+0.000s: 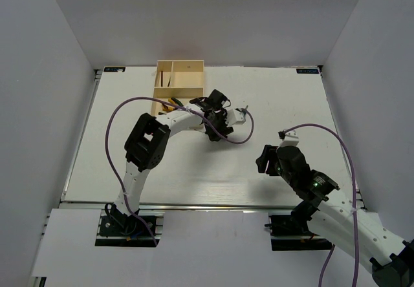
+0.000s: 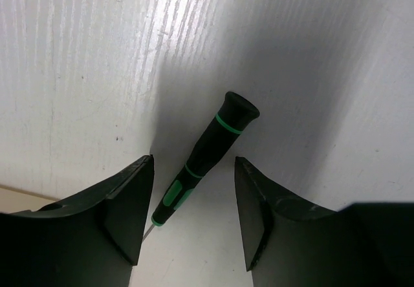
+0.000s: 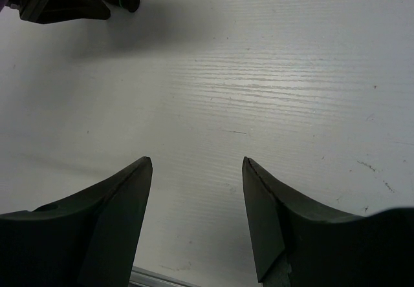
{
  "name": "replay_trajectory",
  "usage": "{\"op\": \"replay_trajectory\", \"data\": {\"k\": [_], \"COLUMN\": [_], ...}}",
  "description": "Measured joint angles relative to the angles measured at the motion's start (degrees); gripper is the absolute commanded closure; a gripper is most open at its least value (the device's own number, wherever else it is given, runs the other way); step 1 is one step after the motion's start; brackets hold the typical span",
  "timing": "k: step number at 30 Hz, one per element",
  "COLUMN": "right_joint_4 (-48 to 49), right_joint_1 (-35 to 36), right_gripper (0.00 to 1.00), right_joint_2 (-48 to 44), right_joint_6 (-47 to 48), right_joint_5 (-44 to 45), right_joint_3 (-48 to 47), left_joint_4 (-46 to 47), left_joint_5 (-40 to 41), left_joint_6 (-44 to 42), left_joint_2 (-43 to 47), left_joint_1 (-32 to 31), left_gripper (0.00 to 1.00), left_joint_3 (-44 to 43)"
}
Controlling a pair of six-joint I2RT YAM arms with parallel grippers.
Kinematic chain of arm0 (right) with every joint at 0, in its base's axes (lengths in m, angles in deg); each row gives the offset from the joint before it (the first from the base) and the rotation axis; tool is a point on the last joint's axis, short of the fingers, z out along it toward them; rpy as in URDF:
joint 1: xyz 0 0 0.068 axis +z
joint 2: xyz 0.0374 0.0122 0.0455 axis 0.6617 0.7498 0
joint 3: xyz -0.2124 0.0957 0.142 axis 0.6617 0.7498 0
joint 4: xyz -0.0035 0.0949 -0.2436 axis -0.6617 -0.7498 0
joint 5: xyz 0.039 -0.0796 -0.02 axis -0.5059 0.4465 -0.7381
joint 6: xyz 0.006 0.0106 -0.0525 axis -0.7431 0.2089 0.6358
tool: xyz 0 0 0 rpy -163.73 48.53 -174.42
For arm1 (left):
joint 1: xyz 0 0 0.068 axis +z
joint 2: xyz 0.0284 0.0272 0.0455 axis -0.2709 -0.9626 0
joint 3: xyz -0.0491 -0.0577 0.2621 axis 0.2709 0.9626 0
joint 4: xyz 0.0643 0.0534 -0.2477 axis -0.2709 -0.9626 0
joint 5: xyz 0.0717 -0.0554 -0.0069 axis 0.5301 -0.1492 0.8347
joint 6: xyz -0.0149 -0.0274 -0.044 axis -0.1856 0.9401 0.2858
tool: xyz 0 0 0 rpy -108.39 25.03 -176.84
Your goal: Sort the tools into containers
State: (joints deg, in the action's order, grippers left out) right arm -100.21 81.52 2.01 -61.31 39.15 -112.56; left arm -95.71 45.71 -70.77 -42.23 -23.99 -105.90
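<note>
Ok so, biggest stuff first. The white table has loads of bare surface in the middle and on the right. The cream tray sits at the far edge, left of centre. Something yellow-handled is already in the large near compartment, half hidden by the left arm.

That arm is stretched out just to the right of the tray. The right arm hangs back near its own corner, well apart from everything. So the left one is clearly nearer, both to the tool and to the tray.

The left gripper has its jaws apart, one on each side of the thin green-banded screwdriver. Neither finger looks to be touching it. The right gripper is spread open too, with only bare table between its fingers.

The bit that matters: the screwdriver lies flat on the table, right in the gap. Its long axis isn't square to the jaws though. In the left wrist view it runs diagonally, with the butt cap up and right, away from the camera. The metal tip sits just beside the finger on the left of that view.

My guess is a squeeze lands low on the handle and may swivel it a bit. There's plenty of room around, and the only nearby edge is the tray wall.
</note>
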Motion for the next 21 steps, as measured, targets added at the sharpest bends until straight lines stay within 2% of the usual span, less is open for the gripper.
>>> {"op": "replay_trajectory", "data": {"k": [3, 9, 14, 18, 21], "right_joint_4": [0.0, 0.0, 0.0, 0.1, 0.1], "right_joint_1": [0.0, 0.0, 0.0, 0.0, 0.0], "right_gripper": [0.36, 0.36, 0.36, 0.36, 0.36], "right_joint_2": [0.0, -1.9, -6.0, -6.7, -5.8], "right_joint_6": [0.1, 0.0, -0.1, -0.2, -0.3], "right_joint_5": [-0.1, 0.3, 0.9, 1.1, 1.2], "right_joint_3": [0.0, 0.3, 1.8, 1.8, 1.8], "left_joint_4": [-1.0, -4.0, -7.1, -8.0, -7.9], "left_joint_5": [-1.4, -5.7, -8.5, -10.3, -11.1], "left_joint_6": [-0.3, -0.3, 0.1, 0.9, 2.4], "left_joint_2": [-0.2, -1.0, -1.1, -1.1, -0.9], "left_joint_1": [0.0, 0.0, 0.0, 0.0, 0.0], "left_gripper": [0.43, 0.6, 0.89, 0.98, 1.0], "left_joint_3": [-0.2, -1.5, -2.0, -1.9, -1.7]}}
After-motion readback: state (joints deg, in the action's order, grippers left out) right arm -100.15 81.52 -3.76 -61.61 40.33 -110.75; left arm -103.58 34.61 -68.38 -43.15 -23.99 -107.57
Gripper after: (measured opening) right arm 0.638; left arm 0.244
